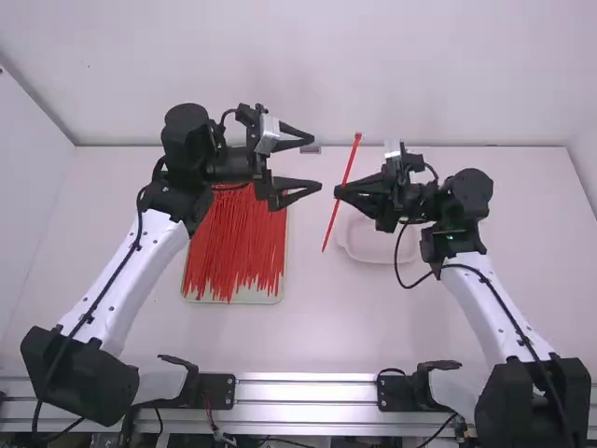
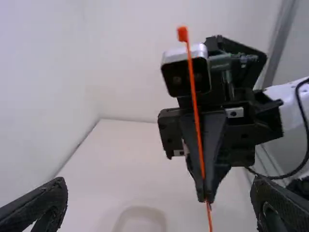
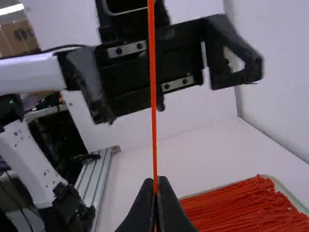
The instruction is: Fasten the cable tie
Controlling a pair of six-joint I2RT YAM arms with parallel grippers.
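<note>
Our right end effector (image 1: 338, 192) pinches the thin red plastic cable tie (image 1: 351, 161), near upright. The left end effector (image 1: 315, 164) gapes wide just beside it.

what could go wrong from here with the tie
The right tool pinches the red cable tie only at its fingertips, mid-strap, so the tie may pivot or slip when the open left tool closes on it. If dropped, it could land among the loose ties on the tray, where it would be hard to single out.
</note>
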